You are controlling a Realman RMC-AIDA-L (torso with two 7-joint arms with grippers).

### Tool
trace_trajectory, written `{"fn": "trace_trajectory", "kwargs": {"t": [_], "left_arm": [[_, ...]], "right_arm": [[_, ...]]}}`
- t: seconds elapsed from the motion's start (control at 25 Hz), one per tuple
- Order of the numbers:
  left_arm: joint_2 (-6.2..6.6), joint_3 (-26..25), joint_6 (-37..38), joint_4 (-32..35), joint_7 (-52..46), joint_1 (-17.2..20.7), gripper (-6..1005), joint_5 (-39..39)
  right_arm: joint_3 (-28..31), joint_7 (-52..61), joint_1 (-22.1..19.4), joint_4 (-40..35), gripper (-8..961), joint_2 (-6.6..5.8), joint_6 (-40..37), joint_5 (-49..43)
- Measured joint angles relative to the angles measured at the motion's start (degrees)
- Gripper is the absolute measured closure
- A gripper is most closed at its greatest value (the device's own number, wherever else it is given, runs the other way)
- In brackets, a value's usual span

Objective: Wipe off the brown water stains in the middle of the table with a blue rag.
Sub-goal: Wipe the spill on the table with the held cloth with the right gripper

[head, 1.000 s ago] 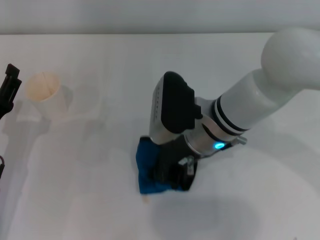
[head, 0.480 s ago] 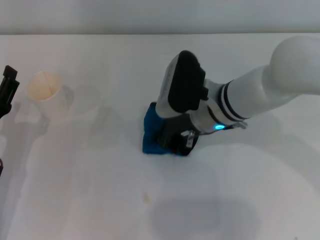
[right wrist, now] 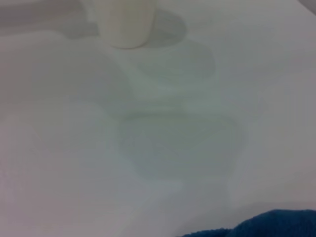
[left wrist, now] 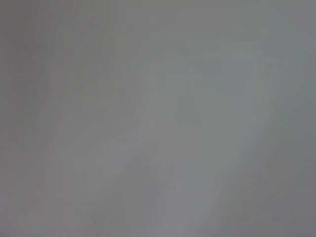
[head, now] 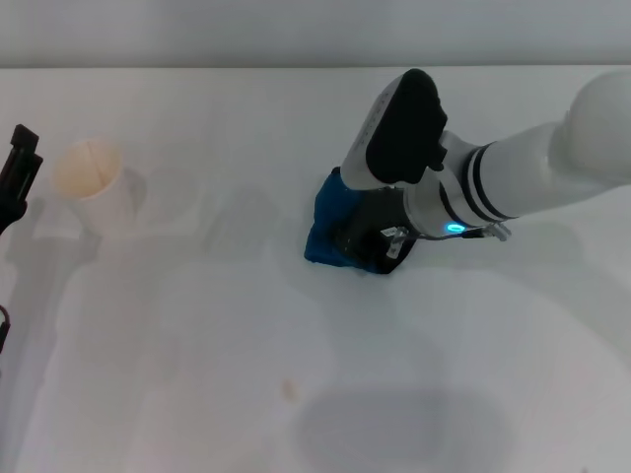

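My right gripper [head: 367,251] is shut on the blue rag [head: 328,229] and presses it down on the white table [head: 197,345], a little right of the middle. The rag bunches under the black fingers. Its edge also shows in the right wrist view [right wrist: 269,224]. Of the brown water stains, only a small tan droplet [head: 288,390] shows, on the table nearer to me than the rag. No larger patch is in view. My left gripper [head: 15,177] is parked at the far left edge.
A white paper cup [head: 91,185] stands at the left of the table, and it also shows in the right wrist view [right wrist: 123,22]. The left wrist view shows only a blank grey surface.
My right gripper has slid the rag away from me and to the right across the table, farther from the small tan droplet. The left arm has not moved.
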Motion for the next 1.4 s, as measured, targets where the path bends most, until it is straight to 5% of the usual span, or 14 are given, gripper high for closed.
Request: {"fn": "trace_trajectory", "kwargs": {"t": [1.08, 1.4], "left_arm": [[0.09, 0.01, 0.00, -0.18, 0.01, -0.29, 124, 0.10], [0.08, 0.04, 0.08, -0.12, 0.00, -0.54, 123, 0.12]], "right_arm": [[-5.15, -4.48, -3.25, -8.82, 941, 0.15, -32.28, 6.80], [-6.19, -7.30, -4.29, -8.96, 945, 0.18, -29.36, 9.11]]}}
